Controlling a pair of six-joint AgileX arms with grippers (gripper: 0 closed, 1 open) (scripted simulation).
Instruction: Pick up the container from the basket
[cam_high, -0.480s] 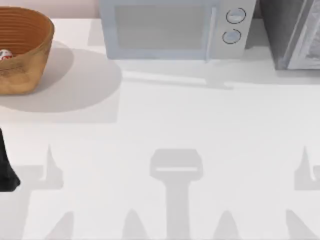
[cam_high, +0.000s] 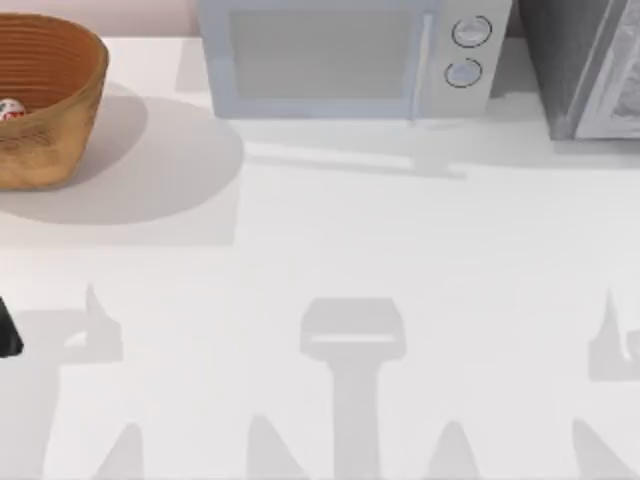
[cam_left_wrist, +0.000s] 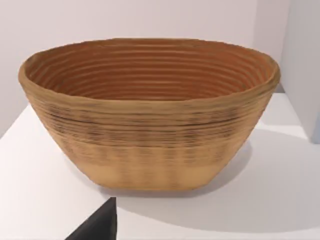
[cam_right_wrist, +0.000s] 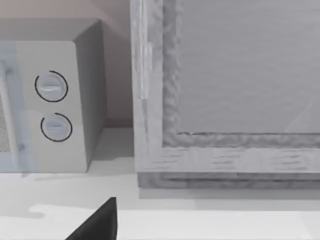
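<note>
Our left hand (cam_high: 6, 330) sits at the bench's (cam_high: 330, 240) left edge, well short of the basket (cam_high: 60, 120); we cannot tell its finger state. The can (cam_high: 11, 109) lies deep inside. Risk: coming in low, we would clip the tall rim and shove the basket aside.

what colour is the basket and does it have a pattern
The basket is orange-brown wicker with horizontal ribbed bands, paler toward the base; the left wrist view shows it best.

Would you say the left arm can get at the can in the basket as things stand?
Probably yes. The can lies inside the open-topped basket at the table's far left, and the left arm sits at that same left edge, with bare table between them.
</note>
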